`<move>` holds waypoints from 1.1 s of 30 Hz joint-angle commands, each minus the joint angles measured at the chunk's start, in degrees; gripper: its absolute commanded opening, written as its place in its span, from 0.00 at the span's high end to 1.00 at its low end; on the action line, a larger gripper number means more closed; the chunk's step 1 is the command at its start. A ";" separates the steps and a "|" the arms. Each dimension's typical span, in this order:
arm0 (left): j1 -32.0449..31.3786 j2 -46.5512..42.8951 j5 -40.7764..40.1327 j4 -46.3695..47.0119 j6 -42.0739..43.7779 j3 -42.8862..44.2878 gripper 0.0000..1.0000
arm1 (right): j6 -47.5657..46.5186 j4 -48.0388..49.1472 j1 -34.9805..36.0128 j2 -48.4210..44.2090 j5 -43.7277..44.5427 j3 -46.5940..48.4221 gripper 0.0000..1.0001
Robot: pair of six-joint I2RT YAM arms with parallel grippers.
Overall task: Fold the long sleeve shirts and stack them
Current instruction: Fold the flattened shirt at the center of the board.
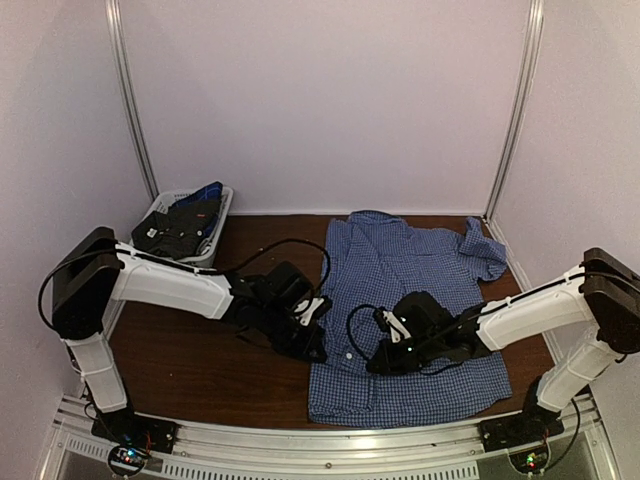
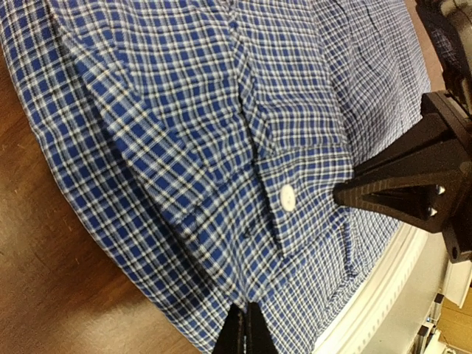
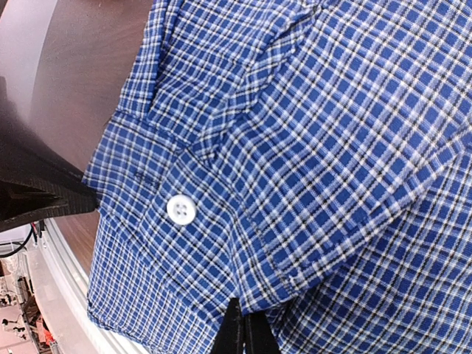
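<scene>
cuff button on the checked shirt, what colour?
White button, set against the shirt in blue-and-white check. Clearest in the right wrist view.

Top external: high above and behind the arm bases, looking down and forward across the whole table point(image 1: 200, 370) to the back wall.
Left wrist: very close above the shirt point(image 1: 400, 270), aimed along the cloth, with the white button point(image 2: 287, 197) near mid-frame.
Right wrist: equally close, looking at the same cuff from the other side.
Shared by wrist views: the button and the cuff around it.
Shared with top view: the shirt's near-left part.
</scene>
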 commanded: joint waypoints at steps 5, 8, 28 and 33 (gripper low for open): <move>-0.91 -1.72 0.37 0.71 -0.87 -1.28 1.00 | 0.65 -0.54 0.74 -0.51 1.61 0.21 0.99; -1.01 -1.68 0.08 0.69 -1.04 -1.47 0.98 | 0.79 -0.24 0.85 -0.51 1.66 -0.16 0.98; 10.43 0.26 -9.63 -4.02 7.27 11.24 0.57 | -12.38 -11.68 -12.82 -7.23 11.52 14.11 0.58; 15.22 7.58 -8.69 -2.89 9.84 18.83 0.56 | -16.02 -8.46 -18.68 0.21 8.06 23.22 0.67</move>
